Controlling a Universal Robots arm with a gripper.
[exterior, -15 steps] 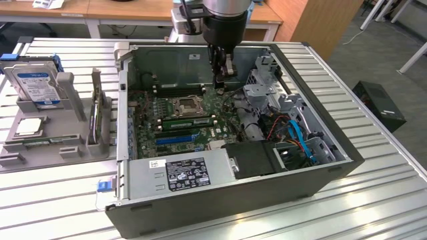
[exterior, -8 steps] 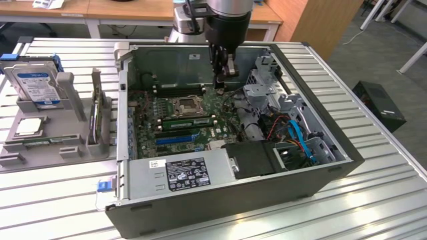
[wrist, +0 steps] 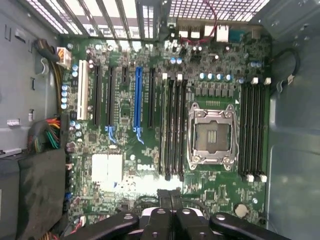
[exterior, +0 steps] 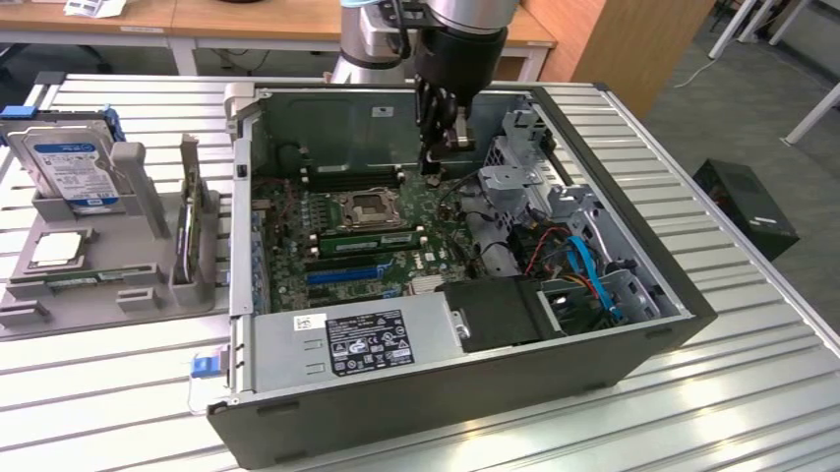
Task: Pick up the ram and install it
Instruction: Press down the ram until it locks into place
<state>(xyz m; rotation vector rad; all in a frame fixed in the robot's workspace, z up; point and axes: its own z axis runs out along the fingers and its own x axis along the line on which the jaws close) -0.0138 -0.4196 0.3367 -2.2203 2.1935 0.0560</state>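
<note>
A long green ram stick (exterior: pixel 372 239) stands on edge in a memory slot, just in front of the open processor socket (exterior: pixel 365 206) inside the open computer case. My gripper (exterior: pixel 436 167) hangs over the motherboard behind and to the exterior view's right of that socket, clear of the ram. Its fingers are shut with nothing visible between them. In the wrist view the shut gripper (wrist: pixel 170 197) hovers over the board's edge, near the black memory slots (wrist: pixel 172 127) beside the processor socket (wrist: pixel 211 135).
A grey holder (exterior: pixel 145 295) at the exterior view's left carries a hard drive (exterior: pixel 73 167), a silver chip (exterior: pixel 55 251) and another green strip (exterior: pixel 66 282). The power supply (exterior: pixel 354 339) fills the case's near side, and the drive cage and blue cables (exterior: pixel 584 270) crowd its right side.
</note>
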